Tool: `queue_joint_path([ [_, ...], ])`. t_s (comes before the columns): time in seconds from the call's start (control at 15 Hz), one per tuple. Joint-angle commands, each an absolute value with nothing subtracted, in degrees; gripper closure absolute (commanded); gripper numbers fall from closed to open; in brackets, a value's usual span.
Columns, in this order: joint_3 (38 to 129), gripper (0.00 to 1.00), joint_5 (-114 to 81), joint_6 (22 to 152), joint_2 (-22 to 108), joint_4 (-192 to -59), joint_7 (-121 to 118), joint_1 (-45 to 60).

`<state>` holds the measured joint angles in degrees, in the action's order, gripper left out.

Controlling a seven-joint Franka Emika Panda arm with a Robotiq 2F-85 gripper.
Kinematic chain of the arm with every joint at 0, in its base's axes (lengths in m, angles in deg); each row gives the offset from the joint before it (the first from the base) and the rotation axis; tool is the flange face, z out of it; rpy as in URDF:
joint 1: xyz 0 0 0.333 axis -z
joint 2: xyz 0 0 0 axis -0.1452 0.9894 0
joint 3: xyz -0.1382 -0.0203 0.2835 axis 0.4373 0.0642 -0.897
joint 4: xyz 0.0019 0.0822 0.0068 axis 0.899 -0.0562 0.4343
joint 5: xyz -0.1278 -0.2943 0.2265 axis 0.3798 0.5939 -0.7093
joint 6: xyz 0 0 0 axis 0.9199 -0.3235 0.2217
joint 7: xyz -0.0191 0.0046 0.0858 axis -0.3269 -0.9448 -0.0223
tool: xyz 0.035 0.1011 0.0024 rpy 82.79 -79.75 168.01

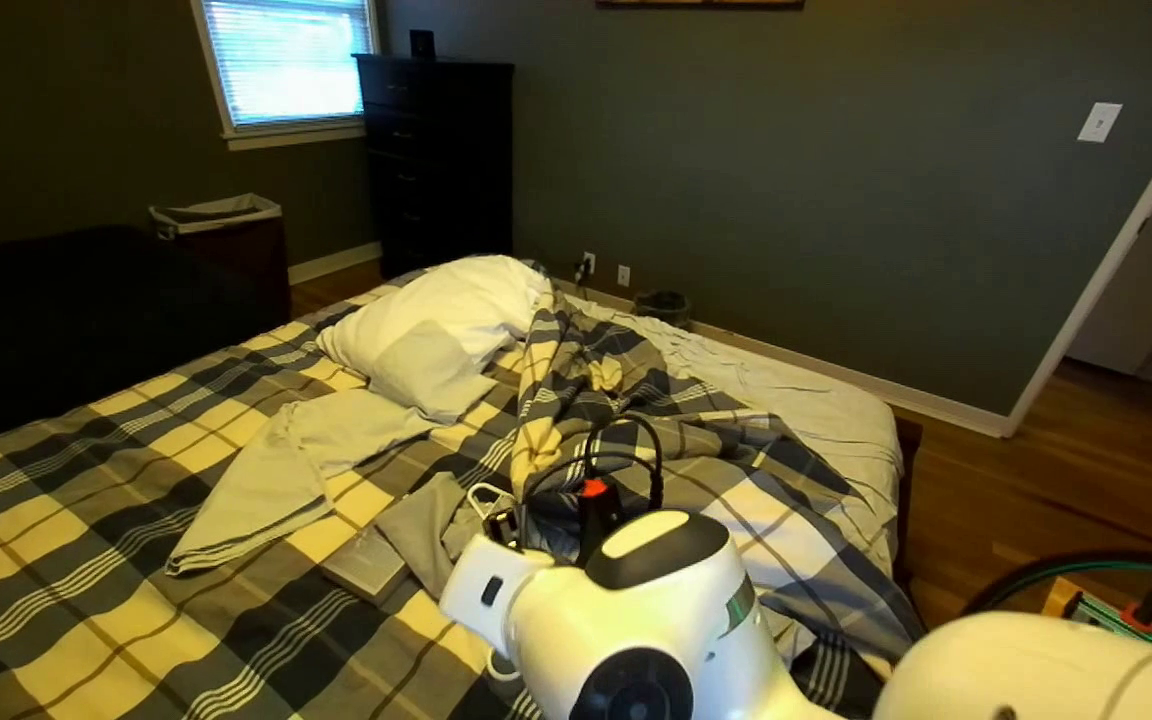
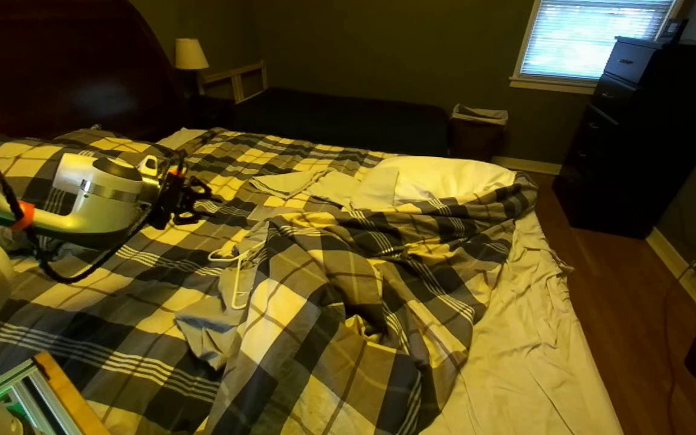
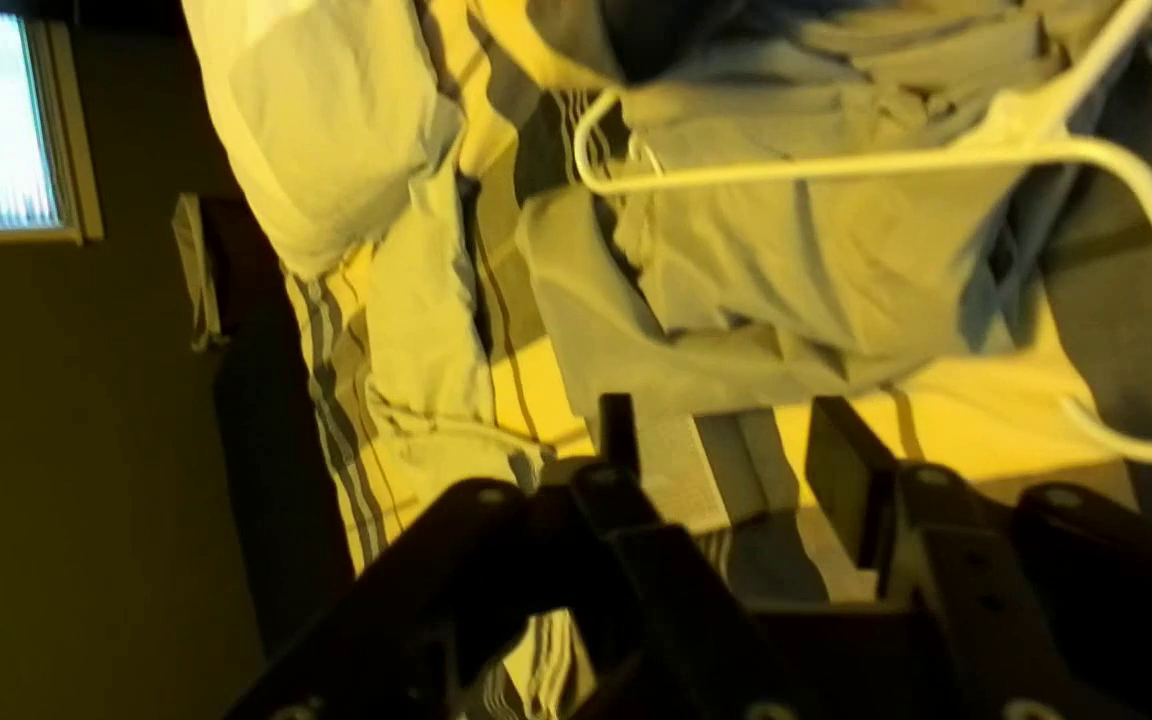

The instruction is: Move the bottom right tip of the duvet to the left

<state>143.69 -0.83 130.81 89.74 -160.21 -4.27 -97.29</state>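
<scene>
Pointing in from the bottom edge of the wrist view, your pincer [image 3: 731,445] has its jaws spread, a clear gap between them; through it you see part of a flat pale item [image 3: 681,470]. In an exterior view the white arm [image 2: 94,205] reaches in from the left edge, the pincer at its end pointing right over the duvet [image 2: 348,281].

Duvet: yellow, dark and whitish checks, over most of the bed [image 2: 64,66] in both exterior views. Fairly smooth toward frame left; folded and bunched around frame centre, and in an exterior view that bunch runs on down to the bottom edge. You cannot tell which of its corners lies in the folds.

Grey garment [image 3: 786,270]: crumpled, upper right of the wrist view, white hanger [image 3: 936,160] across it. In an exterior view it meets the left side of the bunched duvet; tucked under or only touching, you cannot tell.

Pale beige cloth [image 1: 346,430]: on the duvet, left of centre, its upper end against the white pillow [image 1: 456,290].

Pale sheet [image 2: 541,362]: wrinkled, uncovered at lower right in an exterior view, just beside the bunched duvet.

Background: dark dresser [image 1: 441,160] near the window [image 1: 286,65], upper left in an exterior view; lined hamper [image 1: 251,255] left of the dresser; lamp [image 2: 191,54] with pale shade, upper left in an exterior view.
</scene>
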Motion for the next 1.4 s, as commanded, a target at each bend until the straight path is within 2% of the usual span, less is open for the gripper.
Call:
queue_joint_path([
  [0.0,144.2,0.19,-6.9,132.8,90.5,-163.9,-3.6,-90.1],
  [0.2,144.0,0.00,-9.0,131.8,86.1,-166.7,-1.2,-81.1],
  [0.6,143.6,0.00,-4.8,134.4,71.9,-171.3,11.1,-59.6],
  [0.87,140.8,0.00,-0.2,147.1,62.8,-172.9,21.2,-42.2],
  [1.0,136.5,0.00,1.4,151.2,58.4,-172.6,23.8,-32.9],
  [1.07,139.8,0.00,-3.6,149.1,65.2,-171.6,23.3,-39.0],
  [1.2,136.7,0.00,-2.7,151.0,61.1,-171.7,26.2,-32.6],
  [1.33,135.7,0.00,-2.4,151.0,59.2,-171.7,27.0,-31.4],
])
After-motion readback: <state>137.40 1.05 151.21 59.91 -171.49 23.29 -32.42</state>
